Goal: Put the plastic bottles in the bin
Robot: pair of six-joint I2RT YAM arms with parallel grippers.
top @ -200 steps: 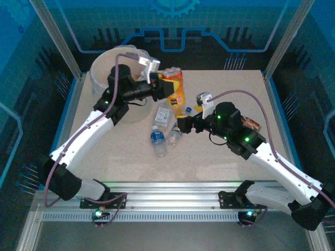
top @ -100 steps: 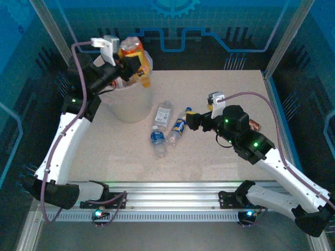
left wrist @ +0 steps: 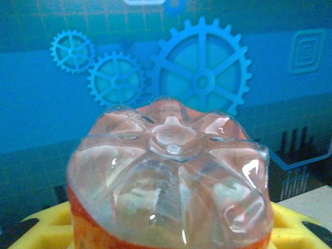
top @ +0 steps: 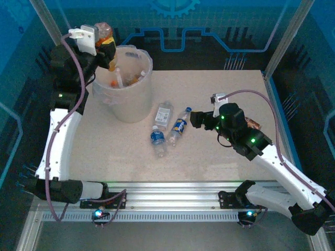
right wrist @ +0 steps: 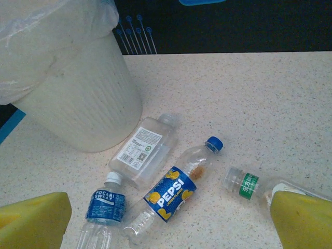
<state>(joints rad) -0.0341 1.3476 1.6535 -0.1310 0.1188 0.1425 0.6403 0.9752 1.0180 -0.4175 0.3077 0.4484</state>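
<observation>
Whitish bin (right wrist: 78, 104), speckled beige table (right wrist: 259, 104), blue-labelled Pepsi bottle (right wrist: 174, 194), clear-bottomed bottle (left wrist: 171, 176) seemingly orange-filled

Dim, blue-tinted light overall, soft shadows; glare spots on bottle (left wrist: 171, 171) in left wrist cam.

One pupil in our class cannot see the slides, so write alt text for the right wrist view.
Four plastic bottles lie on a speckled table beside a whitish bin: a flat clear one, a Pepsi, a Pocari Sweat and a green-labelled one. The open claw's yellow fingers frame the bottom corners.
</observation>
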